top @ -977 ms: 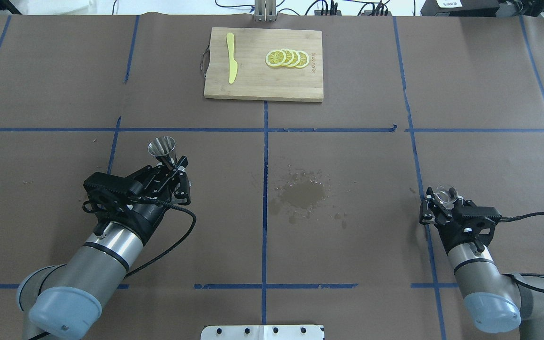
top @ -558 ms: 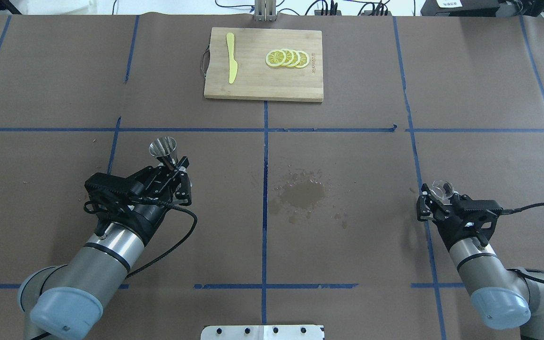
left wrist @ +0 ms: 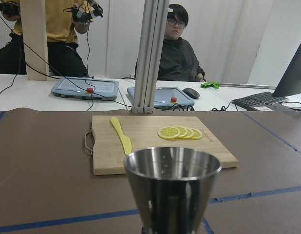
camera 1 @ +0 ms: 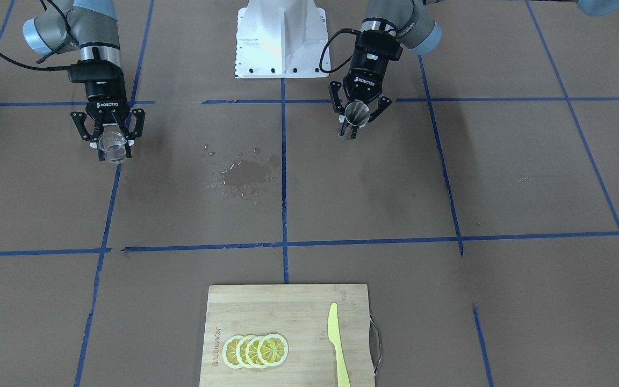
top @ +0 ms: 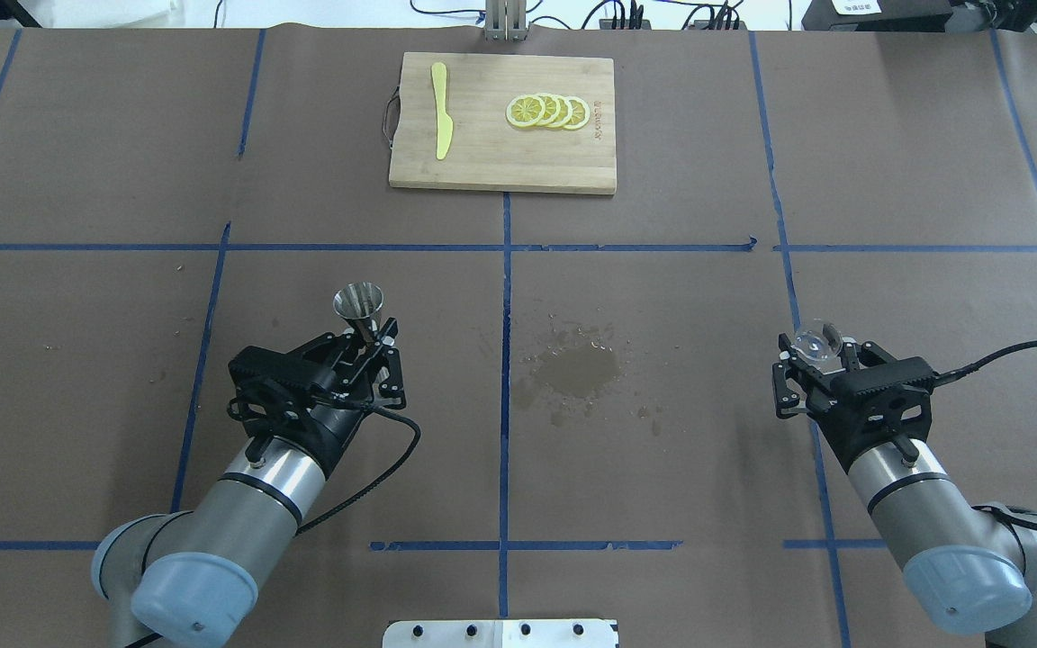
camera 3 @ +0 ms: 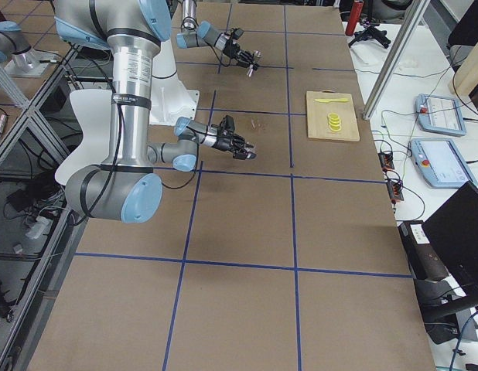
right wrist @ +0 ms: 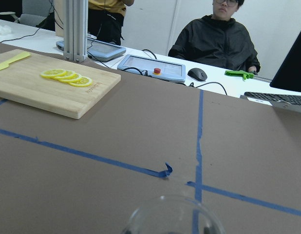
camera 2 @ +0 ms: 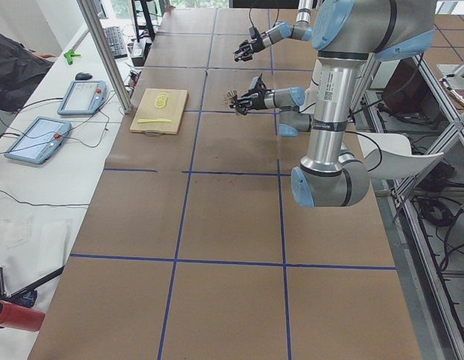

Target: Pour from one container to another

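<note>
**Two robot arms, each holding a small vessel**

Front-facing view: the left gripper [camera 1: 356,119] is clamped on the steel jigger [camera 1: 356,112], up and right of the wet patch [camera 1: 245,174]. The right gripper [camera 1: 112,141] grasps the glass cup [camera 1: 113,149], left of the patch.

Overhead view: the jigger is left of the patch and the cup right of it, both well apart from it. Beyond the patch, a cutting board [top: 500,162] carries lemon slices [top: 547,112] and a yellow knife [top: 440,121].

Side views: both grippers appear too small to judge.

Left wrist view: the jigger's open mouth fills the foreground.

Right wrist view: only the cup's rim shows.
</note>
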`<state>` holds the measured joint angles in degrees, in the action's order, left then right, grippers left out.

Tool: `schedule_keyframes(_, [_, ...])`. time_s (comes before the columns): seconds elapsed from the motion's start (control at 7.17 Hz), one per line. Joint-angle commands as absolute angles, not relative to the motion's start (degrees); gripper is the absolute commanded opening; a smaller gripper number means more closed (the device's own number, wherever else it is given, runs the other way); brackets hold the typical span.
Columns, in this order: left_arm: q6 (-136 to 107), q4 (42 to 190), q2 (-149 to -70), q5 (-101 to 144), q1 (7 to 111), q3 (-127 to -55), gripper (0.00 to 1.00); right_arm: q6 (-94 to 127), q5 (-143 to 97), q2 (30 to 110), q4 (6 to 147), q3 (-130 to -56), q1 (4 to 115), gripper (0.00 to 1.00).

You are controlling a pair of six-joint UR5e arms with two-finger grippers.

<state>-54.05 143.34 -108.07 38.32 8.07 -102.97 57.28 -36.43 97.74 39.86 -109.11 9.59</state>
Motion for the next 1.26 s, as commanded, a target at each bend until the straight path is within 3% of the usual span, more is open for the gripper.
schedule_keyframes(0.0, [-53.61, 143.35, -110.83, 38.32, 7.56, -100.55, 0.0, 50.22, -36.56, 94.15, 39.81, -110.65, 9.93, 0.0])
schedule_keyframes(0.7, [-36.9, 148.85, -115.56, 51.72, 9.56, -99.85, 0.0, 33.86, -43.86, 83.34, 44.0, -111.45, 17.31, 0.0])
schedule_keyframes(1.12, [-34.02, 152.23, -120.65, 61.0, 13.54, -92.31, 0.0, 28.24, -43.95, 77.1, 51.31, -111.45, 17.84, 0.0])
